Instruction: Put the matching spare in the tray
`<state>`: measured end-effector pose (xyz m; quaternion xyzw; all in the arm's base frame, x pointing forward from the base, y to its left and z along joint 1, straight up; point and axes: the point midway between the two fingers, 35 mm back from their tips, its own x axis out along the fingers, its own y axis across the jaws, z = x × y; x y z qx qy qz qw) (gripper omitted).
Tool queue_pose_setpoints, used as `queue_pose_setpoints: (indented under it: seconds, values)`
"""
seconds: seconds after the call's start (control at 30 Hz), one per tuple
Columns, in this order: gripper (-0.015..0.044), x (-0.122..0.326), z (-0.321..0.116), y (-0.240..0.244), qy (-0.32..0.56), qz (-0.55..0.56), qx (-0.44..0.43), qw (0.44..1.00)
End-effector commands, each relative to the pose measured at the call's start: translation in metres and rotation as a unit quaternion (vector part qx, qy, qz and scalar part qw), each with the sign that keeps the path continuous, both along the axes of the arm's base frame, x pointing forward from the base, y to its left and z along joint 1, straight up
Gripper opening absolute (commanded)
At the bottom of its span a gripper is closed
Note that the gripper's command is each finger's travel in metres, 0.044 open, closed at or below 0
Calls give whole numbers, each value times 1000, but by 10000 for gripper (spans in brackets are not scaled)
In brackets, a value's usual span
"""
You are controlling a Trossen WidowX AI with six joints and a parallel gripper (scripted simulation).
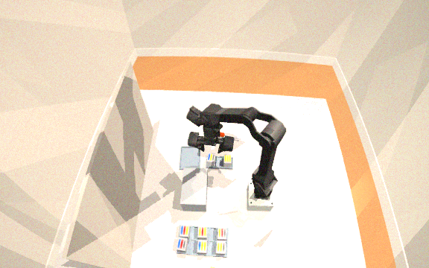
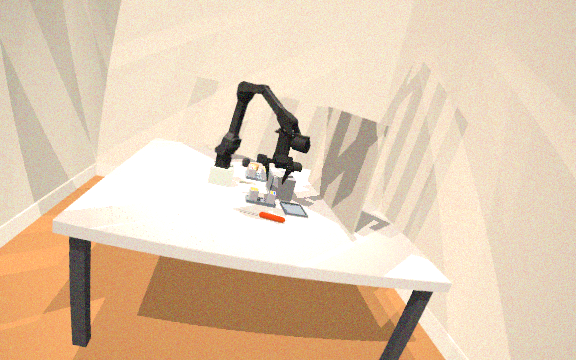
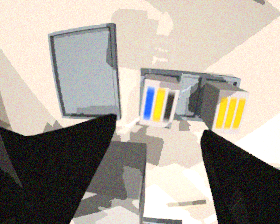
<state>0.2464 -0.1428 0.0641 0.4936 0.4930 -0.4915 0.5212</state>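
The block with blue, yellow and black stripes stands in the left end of a two-block rack, its striped face upward and its stripes running roughly near to far, slightly slanted. It looks upright, its long axis rising from the bench. At the rack's right end stands an all-yellow-striped block, apart from it, with a bare stretch of rack between. The gripper hovers above, pointing down, its fingers apart with nothing between them; the striped block shows between the fingertips in the wrist view. Just left of the rack, seen from above, lies the shallow tray, with nothing in it. Near the tray stands a big grey box, its longer side running near to far. Nearer still, a larger rack holds six striped blocks in two rows of three, in mixed reds, blues and yellows. On the far side of the tray and two-block rack lies a screwdriver with an orange-red handle. The arm's pale base stands to the right.
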Motion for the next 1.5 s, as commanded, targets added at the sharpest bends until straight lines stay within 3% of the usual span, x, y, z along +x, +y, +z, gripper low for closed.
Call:
queue_pose_setpoints:
  seconds: [0.0,1.47]
  values:
    - [300,-2,-7,1,5,3,2,1000]
    - [300,1,-80,-1,5,3,2,1000]
